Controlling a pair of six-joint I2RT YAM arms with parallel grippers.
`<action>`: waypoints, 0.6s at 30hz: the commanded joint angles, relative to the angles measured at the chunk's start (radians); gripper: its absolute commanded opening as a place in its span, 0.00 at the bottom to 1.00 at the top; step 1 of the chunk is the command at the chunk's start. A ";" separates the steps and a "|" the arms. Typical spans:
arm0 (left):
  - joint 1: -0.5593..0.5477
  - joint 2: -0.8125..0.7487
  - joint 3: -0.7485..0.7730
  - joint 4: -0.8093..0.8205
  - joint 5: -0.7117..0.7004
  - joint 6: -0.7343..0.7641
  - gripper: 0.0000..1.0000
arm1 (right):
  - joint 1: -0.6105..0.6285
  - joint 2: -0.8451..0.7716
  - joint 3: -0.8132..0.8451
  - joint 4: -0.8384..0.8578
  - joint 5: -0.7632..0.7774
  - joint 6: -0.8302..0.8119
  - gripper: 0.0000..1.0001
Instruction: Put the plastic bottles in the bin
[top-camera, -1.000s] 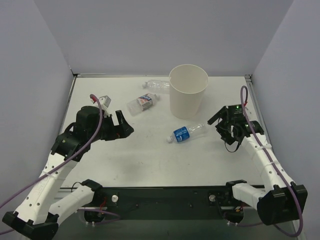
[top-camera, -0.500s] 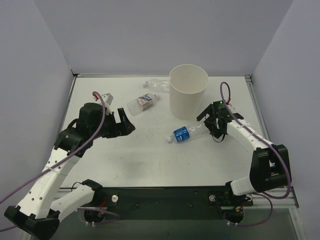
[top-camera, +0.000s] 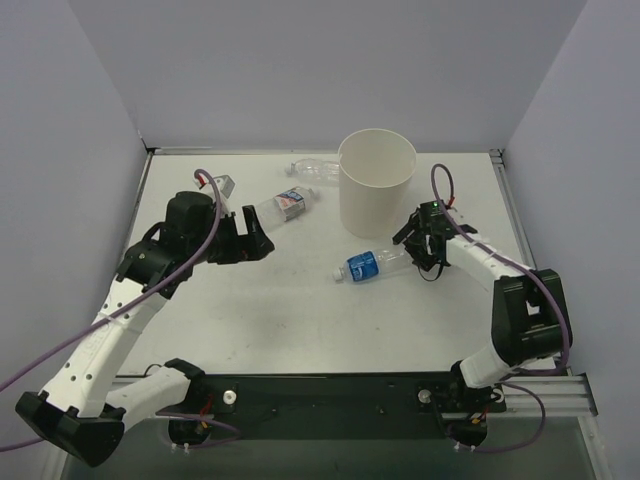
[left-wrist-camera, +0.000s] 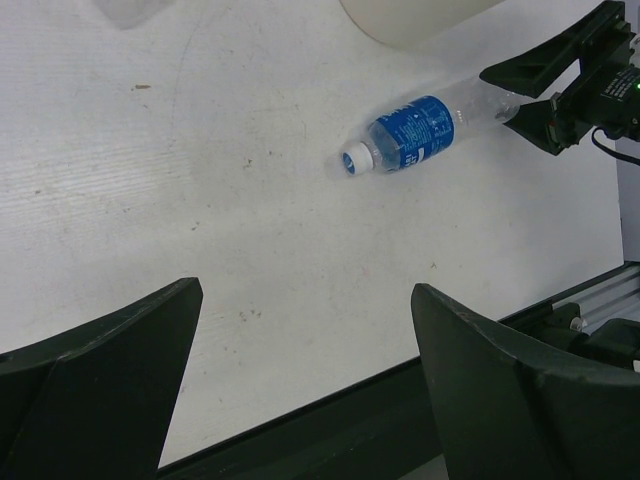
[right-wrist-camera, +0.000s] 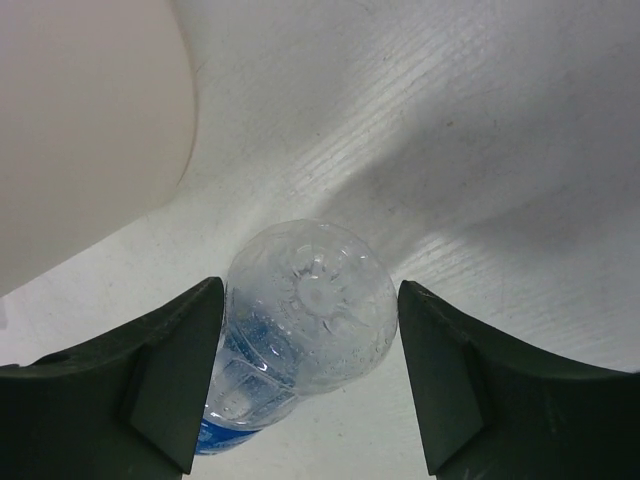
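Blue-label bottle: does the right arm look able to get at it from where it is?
Probably yes. The right gripper is open, with its fingers on either side of the blue-label bottle at its base. The bin stands close by but does not seem to block the fingers.

The left arm stretched from the lower left of the top view, bent at the elbow and angled toward the centre. Its left gripper sat left of centre, pointing right, jaws spread wide. The right arm arched from the lower right corner up and inward. Its right gripper sat right of centre, pointing left, jaws parted.
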 joint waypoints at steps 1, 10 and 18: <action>0.002 0.003 0.052 0.042 -0.015 0.038 0.98 | 0.010 -0.090 -0.023 -0.011 0.027 0.024 0.61; 0.004 0.009 0.025 0.073 0.011 0.028 0.97 | 0.006 -0.241 -0.011 -0.104 0.055 -0.015 0.53; 0.005 -0.003 0.023 0.073 0.005 0.028 0.97 | -0.001 -0.374 0.096 -0.222 0.062 -0.125 0.53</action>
